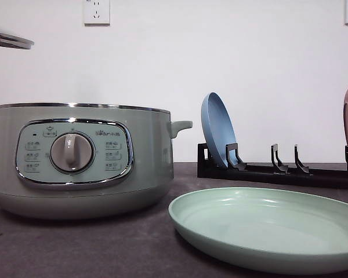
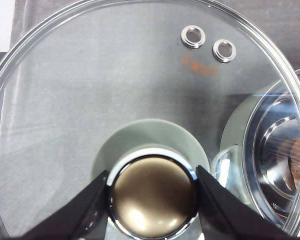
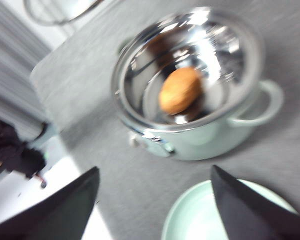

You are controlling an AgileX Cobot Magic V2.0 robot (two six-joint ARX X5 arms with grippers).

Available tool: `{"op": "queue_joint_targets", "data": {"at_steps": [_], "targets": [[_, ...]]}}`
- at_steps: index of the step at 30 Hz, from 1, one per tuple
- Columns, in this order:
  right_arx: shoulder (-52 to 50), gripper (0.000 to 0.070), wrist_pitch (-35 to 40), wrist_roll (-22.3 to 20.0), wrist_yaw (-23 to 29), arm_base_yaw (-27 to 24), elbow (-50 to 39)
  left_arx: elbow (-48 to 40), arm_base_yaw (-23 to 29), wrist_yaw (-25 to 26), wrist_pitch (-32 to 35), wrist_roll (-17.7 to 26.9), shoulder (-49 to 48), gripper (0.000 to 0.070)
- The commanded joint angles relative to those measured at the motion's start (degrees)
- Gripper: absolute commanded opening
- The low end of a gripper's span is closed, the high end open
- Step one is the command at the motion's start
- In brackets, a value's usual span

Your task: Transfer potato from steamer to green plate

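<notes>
Down inside the open steamer (image 3: 190, 100) on the left sits the potato (image 3: 180, 90), on the shiny metal base. Left gripper (image 2: 152, 192) has its jaws clamped on the glass lid's knob (image 2: 152, 197), lid (image 2: 115, 90) held clear. Right gripper (image 3: 155, 200) hovers above, jaws spread wide. Best approach: drop straight down, close across the potato's narrow width, then carry right to the green plate (image 1: 267, 226). Panel branding by the dial (image 1: 71, 152) is small but reads 'Bear'.
</notes>
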Motion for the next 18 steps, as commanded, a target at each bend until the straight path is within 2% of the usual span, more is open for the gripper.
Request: {"op": "queue_joint_targets", "data": {"at_steps": [1,10,18], "targets": [[3.93,0.0509,0.88,1.1,1.64,1.95,4.36,2.34,0.11,-0.15,0.0,-0.52,-0.17,0.0001],[24.25,0.0549,-4.77,1.05,6.84,7.85,26.81,2.34,0.11,-0.13,-0.02,-0.44,-0.17,0.0001],[36.82,0.055,-6.8,1.32,12.61,11.58,39.86,2.34,0.15,-0.11,0.02,-0.43,-0.17,0.0001]]}}
